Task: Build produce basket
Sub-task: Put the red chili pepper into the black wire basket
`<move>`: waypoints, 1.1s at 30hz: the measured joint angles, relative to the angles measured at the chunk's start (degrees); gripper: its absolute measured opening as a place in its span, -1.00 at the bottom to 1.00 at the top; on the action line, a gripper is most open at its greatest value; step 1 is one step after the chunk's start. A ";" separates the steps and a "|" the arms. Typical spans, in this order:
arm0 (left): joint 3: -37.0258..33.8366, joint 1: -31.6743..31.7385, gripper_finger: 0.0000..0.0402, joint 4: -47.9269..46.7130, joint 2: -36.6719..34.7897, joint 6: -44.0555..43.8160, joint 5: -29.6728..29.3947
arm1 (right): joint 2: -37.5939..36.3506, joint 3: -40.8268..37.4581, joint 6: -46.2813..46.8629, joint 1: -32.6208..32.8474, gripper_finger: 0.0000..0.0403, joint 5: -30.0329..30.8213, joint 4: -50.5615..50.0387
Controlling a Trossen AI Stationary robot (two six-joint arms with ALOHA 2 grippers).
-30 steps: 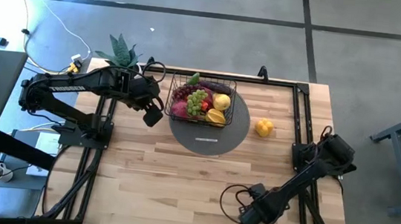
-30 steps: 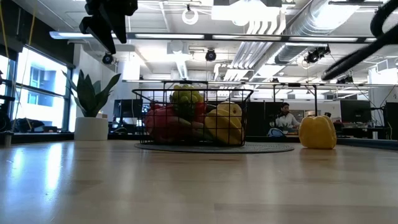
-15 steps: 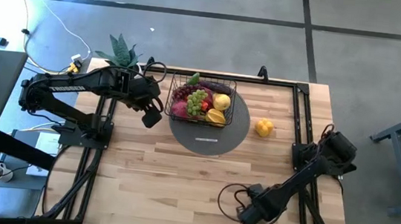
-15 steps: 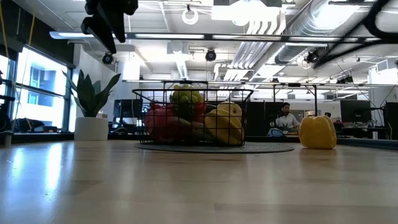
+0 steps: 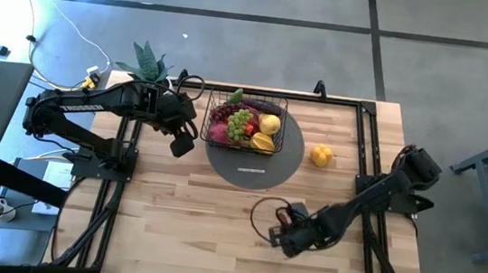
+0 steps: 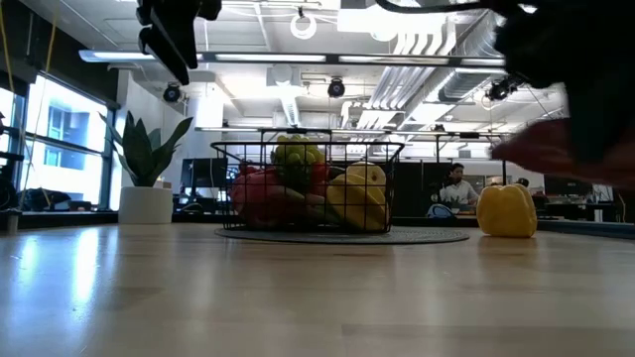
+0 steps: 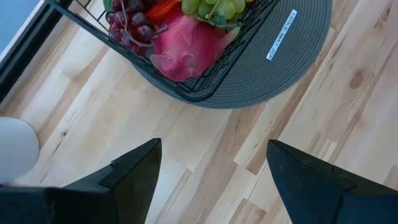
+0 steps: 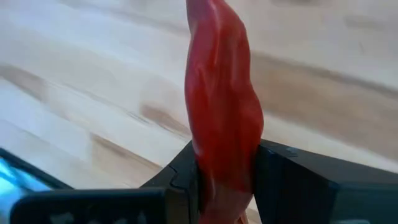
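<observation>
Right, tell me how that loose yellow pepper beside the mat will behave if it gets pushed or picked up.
The yellow pepper stands alone on the table, apart from the grey mat. Its rounded, lobed body suggests that a sideways push would probably tip or roll it rather than slide it. The smooth, glossy-looking skin may slip between narrow fingers. It looks bulky next to the basket's fruit, so a wide grip seems wise.

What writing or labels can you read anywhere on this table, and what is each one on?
White label on the grey round mat under the basket: there are printed letters, but they are too small and tilted to read.
The same label in the high view: only a pale strip, unreadable.
Nothing else on the table shows any words, numbers or signs.
</observation>
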 joint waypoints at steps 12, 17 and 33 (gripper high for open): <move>0.00 -0.02 0.41 1.92 0.00 5.45 -0.02 | -2.82 0.00 -17.46 -12.15 -0.62 5.21 13.21; 0.01 -0.02 0.41 1.92 0.00 5.42 -0.02 | -3.11 0.00 -27.29 -16.84 -0.61 5.02 21.84; 0.01 -0.02 0.41 2.09 0.04 -0.99 0.11 | -8.02 0.00 -56.68 -32.37 -0.61 -5.07 28.49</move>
